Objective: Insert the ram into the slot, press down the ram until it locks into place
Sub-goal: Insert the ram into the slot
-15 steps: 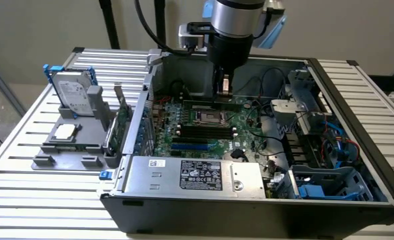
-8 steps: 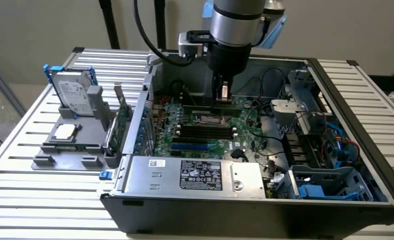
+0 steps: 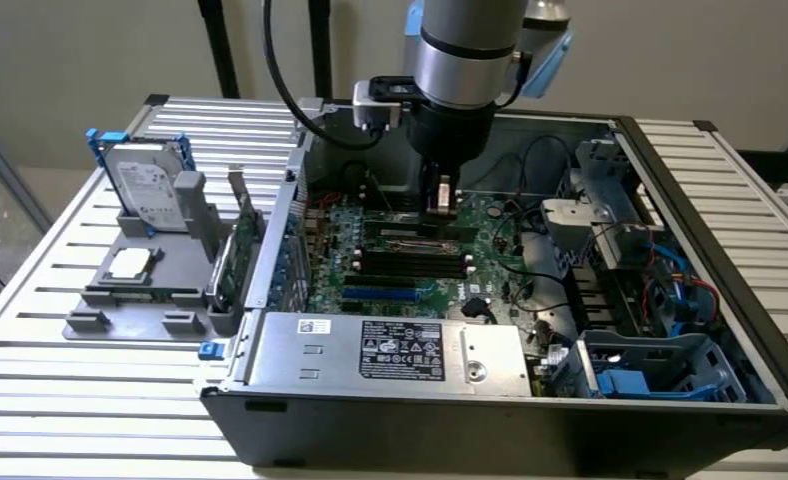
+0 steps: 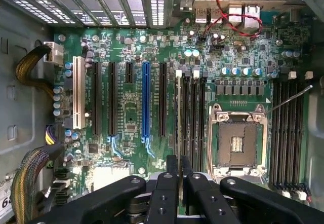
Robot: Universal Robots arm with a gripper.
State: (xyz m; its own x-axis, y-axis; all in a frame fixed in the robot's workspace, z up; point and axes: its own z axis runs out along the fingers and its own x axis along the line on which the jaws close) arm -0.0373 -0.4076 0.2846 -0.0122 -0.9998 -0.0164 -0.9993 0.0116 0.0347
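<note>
Evidently the work stands at the insertion step, not the locking one. From the exterior view, the gripper (image 3: 438, 203) is inside the open computer case (image 3: 714, 300), in the upper middle of the frame. Its tips are low over the green motherboard (image 3: 481, 285), above the bank of black sockets (image 3: 408, 262). The stick between the tips is too small to separate from the board there, so I cannot tell from this side whether it touches a socket. From the wrist view, the two dark fingers (image 4: 167, 183) are closed to a thin gap on the ram (image 4: 178, 117), pinching its flat faces near one end. The ram is seen edge-on as a pale thin line, standing on its long edge. Its long axis runs straight away from the fingers, parallel to the sockets. It lies directly along the slot (image 4: 176, 133), the first of several like black sockets between the blue socket (image 4: 146, 102) and the metal processor socket (image 4: 235, 143). Picking up and lining up look done. I cannot tell whether the lower edge has entered the slot, and nothing shows the end latches closed, so I judge that the press-down and lock are left to do.
</note>
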